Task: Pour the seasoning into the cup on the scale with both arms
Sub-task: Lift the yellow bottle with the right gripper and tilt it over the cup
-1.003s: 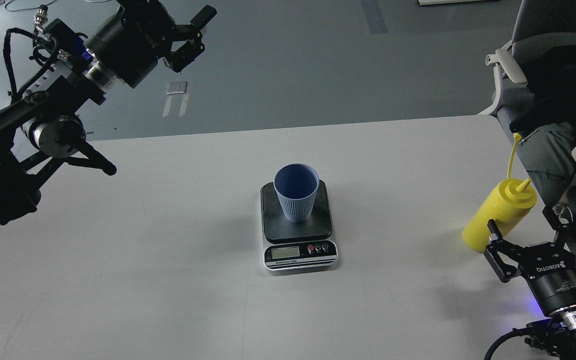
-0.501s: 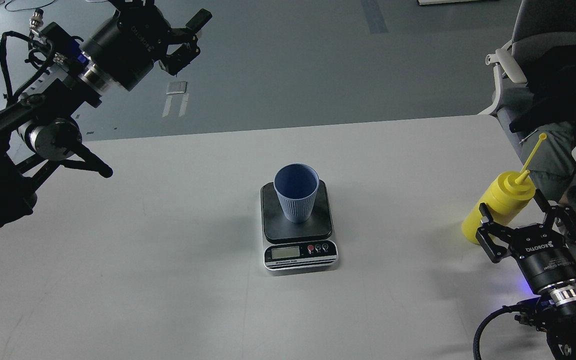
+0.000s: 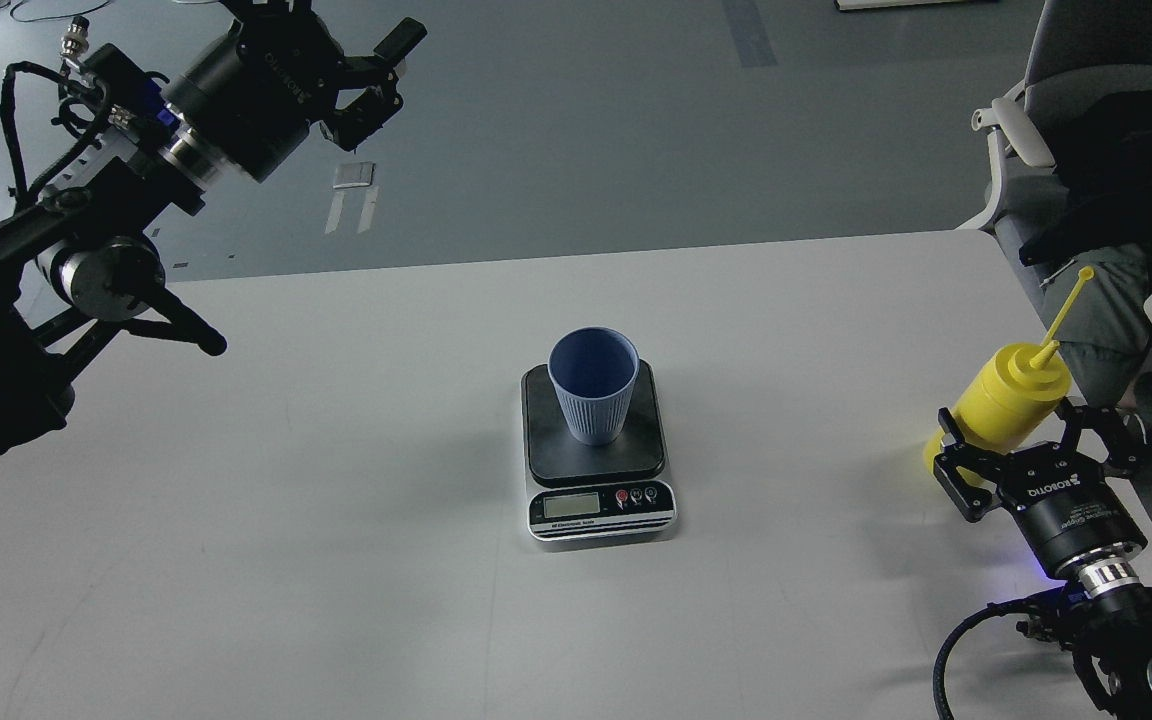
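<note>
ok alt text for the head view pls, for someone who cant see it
A robot's right gripper, fingers open, straddles the base of a yellow squeeze bottle at the right edge of a white table. At centre, a light-blue ribbed cup stands on a small kitchen scale. The left gripper is raised, open, at upper left.

A pale grey worktop (image 3: 336, 560) stands on a smooth grey-blue floor (image 3: 636, 130) marked with tape strips (image 3: 352, 200), with a grey chair (image 3: 1086, 60) at its right corner.
</note>
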